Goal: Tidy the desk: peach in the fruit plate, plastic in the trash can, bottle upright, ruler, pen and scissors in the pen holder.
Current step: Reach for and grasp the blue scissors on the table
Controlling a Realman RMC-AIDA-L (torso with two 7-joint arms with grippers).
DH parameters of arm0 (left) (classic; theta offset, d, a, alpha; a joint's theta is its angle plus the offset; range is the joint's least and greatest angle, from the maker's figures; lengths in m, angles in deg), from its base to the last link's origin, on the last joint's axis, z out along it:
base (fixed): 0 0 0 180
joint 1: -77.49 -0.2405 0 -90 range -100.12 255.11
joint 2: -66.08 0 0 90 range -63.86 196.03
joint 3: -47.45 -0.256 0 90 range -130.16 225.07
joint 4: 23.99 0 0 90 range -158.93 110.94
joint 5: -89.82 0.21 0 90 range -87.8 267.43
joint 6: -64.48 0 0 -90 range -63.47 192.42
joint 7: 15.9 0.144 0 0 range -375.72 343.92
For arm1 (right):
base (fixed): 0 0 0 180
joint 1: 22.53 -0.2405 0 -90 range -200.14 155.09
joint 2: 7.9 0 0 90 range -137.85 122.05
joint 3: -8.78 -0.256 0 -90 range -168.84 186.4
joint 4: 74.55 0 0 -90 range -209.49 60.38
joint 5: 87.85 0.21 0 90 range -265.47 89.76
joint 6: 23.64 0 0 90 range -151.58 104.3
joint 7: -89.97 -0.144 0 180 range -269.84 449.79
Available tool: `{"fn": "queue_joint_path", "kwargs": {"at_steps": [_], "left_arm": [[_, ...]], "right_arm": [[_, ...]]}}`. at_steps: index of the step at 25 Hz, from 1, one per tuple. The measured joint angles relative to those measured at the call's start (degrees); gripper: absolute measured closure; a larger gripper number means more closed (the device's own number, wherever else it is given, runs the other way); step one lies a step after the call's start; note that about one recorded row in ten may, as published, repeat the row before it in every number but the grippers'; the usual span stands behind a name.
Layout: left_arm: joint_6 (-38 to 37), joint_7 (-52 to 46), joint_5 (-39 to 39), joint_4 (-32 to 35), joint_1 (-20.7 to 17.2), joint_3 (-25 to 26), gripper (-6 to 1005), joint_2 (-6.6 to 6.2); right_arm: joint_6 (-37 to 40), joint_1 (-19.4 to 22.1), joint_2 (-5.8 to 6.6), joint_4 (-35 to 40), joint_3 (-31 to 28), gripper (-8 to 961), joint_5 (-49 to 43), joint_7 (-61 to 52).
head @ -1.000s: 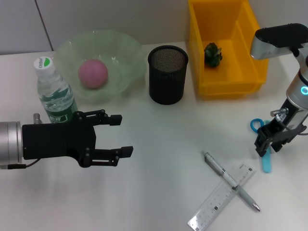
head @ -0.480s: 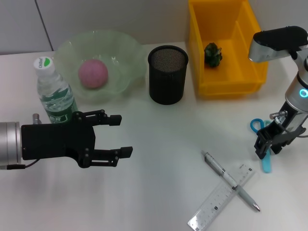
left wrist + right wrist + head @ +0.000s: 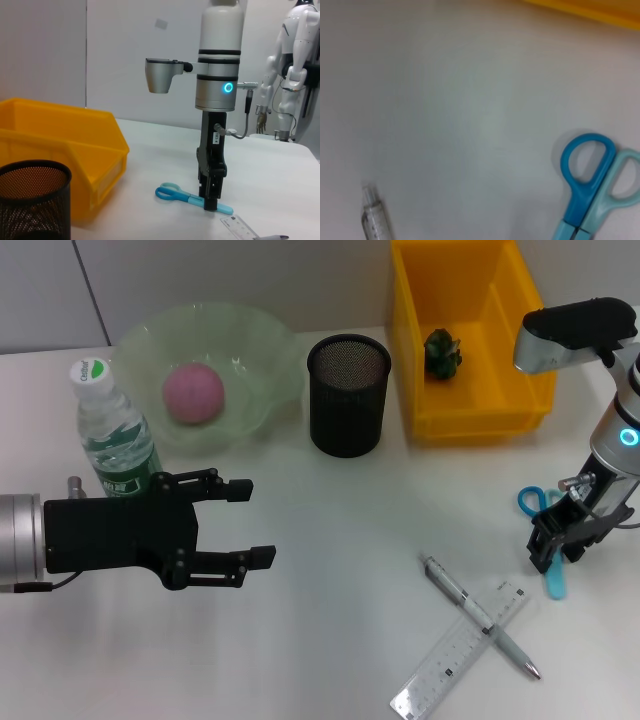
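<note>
The blue scissors (image 3: 552, 583) lie flat at the right of the table. My right gripper (image 3: 558, 550) stands low over their middle, open, one finger on each side; the left wrist view shows the right gripper (image 3: 210, 199) down at the scissors (image 3: 172, 192). The scissors' handles (image 3: 590, 165) show in the lower right corner of the right wrist view. A silver pen (image 3: 480, 617) lies across a clear ruler (image 3: 460, 650). The black mesh pen holder (image 3: 348, 395) stands mid-table. The peach (image 3: 193, 393) rests in the green fruit plate (image 3: 260, 350). The bottle (image 3: 115, 438) stands upright. My left gripper (image 3: 245, 523) hovers open and idle beside it.
The yellow bin (image 3: 470, 415) at the back right holds a crumpled green piece of plastic (image 3: 441, 352). White tabletop lies between the pen holder and the pen. A white humanoid figure (image 3: 295, 55) stands far behind the table.
The right arm has stayed almost still over the scissors. The left arm and the other objects have not moved.
</note>
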Motion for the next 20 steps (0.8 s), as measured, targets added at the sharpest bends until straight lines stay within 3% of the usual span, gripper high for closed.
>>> {"fn": "queue_joint_path", "kwargs": {"at_steps": [12, 20], "left_arm": [[-0.3, 0.2, -0.1, 0.0, 0.0, 0.0, 167, 0.0], [-0.3, 0.4, -0.6, 0.0, -0.2, 0.0, 167, -0.06]], "right_arm": [[0.0, 0.0, -0.2, 0.0, 0.2, 549, 0.0, 0.0], [0.0, 0.0, -0.2, 0.0, 0.3, 626, 0.0, 0.0]]}}
